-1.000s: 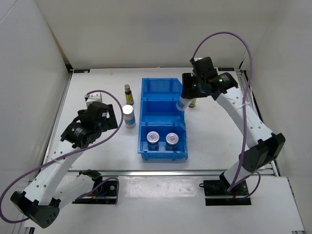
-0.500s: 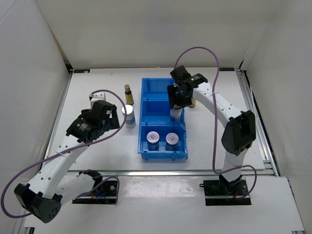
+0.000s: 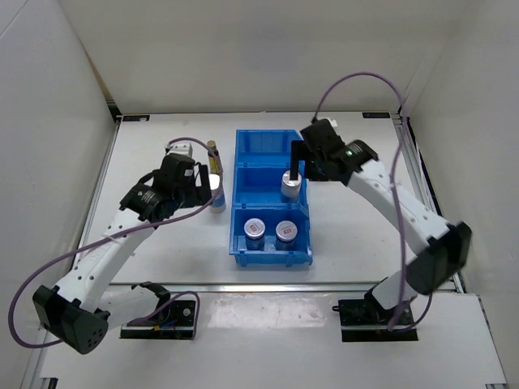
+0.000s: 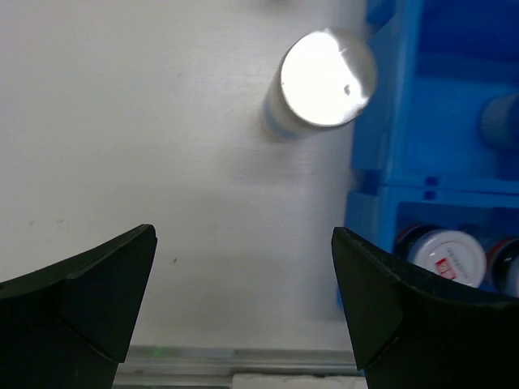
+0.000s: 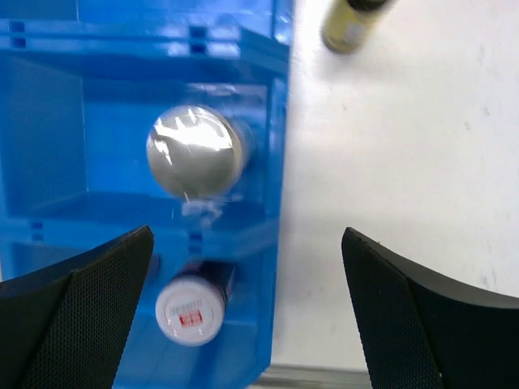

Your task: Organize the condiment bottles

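Just released, one cylinder (image 3: 290, 185) stands in the bin (image 3: 272, 139), right hand (image 5: 246, 235) spread empty. My left hand (image 4: 243, 235), also spread, hovers near the second cylinder (image 4: 324, 81).

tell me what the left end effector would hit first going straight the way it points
Probably bare table: the open left end effector aims at white surface just short of the white-blue cylinder, with the blue bin off to one side. Depth is unclear.

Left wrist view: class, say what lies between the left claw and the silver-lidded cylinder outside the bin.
Nothing but bare table between left claw and cylinder, shown in the left wrist view.
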